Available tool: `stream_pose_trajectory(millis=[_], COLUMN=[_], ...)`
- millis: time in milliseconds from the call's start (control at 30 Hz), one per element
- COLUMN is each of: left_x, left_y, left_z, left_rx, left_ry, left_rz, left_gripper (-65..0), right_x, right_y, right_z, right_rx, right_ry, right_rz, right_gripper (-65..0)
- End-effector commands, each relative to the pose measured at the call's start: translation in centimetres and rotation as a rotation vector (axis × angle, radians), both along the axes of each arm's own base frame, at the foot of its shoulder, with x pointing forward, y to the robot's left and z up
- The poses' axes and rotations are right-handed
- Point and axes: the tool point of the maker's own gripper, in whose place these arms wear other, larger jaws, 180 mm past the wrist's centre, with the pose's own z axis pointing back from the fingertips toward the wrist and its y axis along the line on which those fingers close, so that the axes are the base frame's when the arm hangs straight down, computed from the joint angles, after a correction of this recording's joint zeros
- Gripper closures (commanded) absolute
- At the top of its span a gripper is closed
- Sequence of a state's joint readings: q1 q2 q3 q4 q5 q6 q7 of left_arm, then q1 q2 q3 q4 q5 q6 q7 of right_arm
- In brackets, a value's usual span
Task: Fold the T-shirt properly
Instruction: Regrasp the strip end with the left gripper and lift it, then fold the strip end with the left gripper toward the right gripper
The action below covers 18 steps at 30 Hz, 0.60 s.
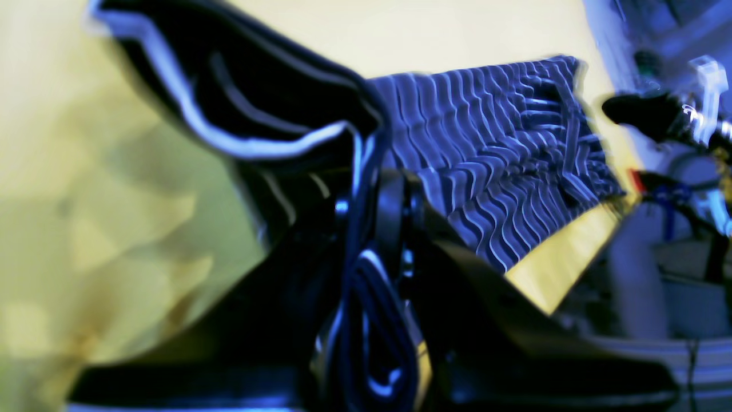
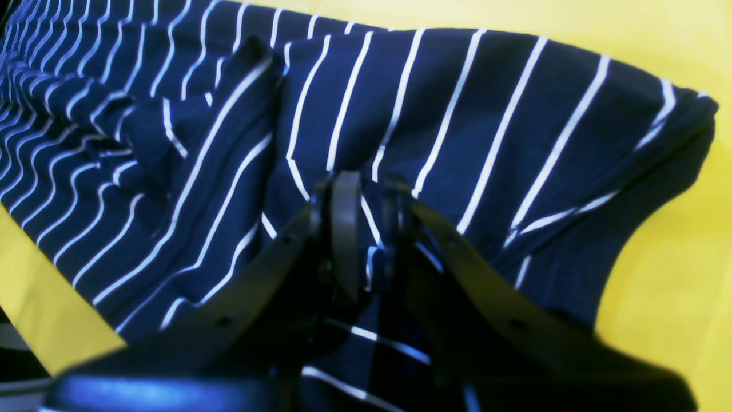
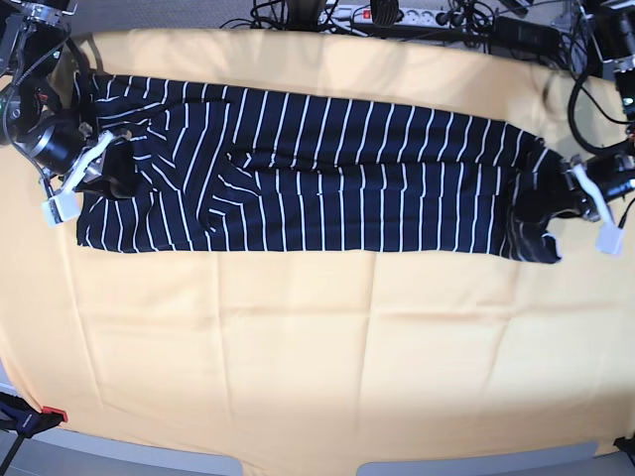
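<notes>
Shirt [image 3: 317,178] laid out as long strip across far half of table [image 3: 317,347], on yellow cloth [image 3: 298,327]. Left pincer [image 1: 372,189] clamped on shirt edge at base view's right end; right pincer [image 2: 366,217] part open over the cloth at the other end. Step, by the look: carry right end for next fold. To do well: lift only the right end, level, keep cloth taut, no twist, lay edge flush w/ near hem, release only once flat. Risk: wrinkle near left-center bunching.
</notes>
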<state>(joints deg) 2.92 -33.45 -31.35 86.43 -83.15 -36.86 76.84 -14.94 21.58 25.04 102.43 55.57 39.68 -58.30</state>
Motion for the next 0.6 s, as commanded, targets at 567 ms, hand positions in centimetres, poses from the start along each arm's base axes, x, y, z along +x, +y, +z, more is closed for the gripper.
stream_pose_trajectory(millis=[567], left_x=[0.2], left_y=[-14.2], left_z=[2.3], left_rx=[-0.297], left_ry=[-0.204], left_rz=[-0.143], left_gripper=[0.0], right_x=[0.6], right_y=[0.2], right_z=[1.3], right_rx=[0.016], right_ry=[-0.052], right_rz=[0.002], right_gripper=[-10.7])
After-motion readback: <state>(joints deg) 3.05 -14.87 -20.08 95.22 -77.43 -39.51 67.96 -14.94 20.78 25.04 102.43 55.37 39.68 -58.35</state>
